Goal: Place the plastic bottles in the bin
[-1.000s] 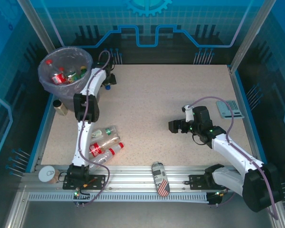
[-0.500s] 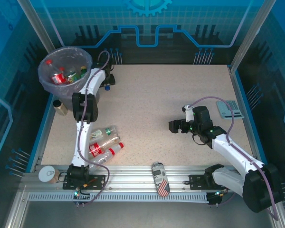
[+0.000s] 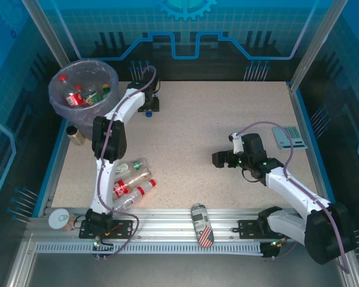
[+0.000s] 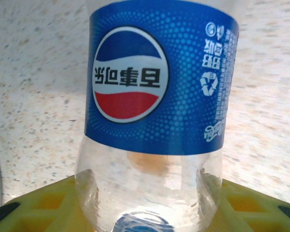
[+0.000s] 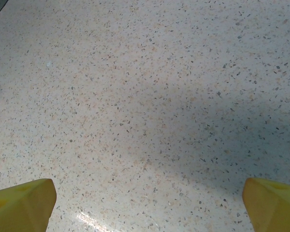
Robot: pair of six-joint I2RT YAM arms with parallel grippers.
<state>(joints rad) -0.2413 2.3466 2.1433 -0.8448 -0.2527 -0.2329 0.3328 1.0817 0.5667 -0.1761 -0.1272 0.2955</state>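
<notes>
Bright overhead light, soft shadows, faint glare, sharp focus.

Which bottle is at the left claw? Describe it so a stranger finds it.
Start at the grey bin at the far-left corner; just right of it is the left claw. The bottle there is clear, with a blue label, unlike the red-labelled ones nearby.

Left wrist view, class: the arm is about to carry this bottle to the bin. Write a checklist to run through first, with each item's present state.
1. Grip: blue-label bottle sits between the left gripper fingers, touched on both sides: ok.
2. Lift: bottle clear of the table: cannot tell.
3. Target: bin open, with room on top: ok.
4. Right gripper open, far from the bin: ok.
5. Path: other bottles lie near the arm's base, out of the way: ok.
</notes>
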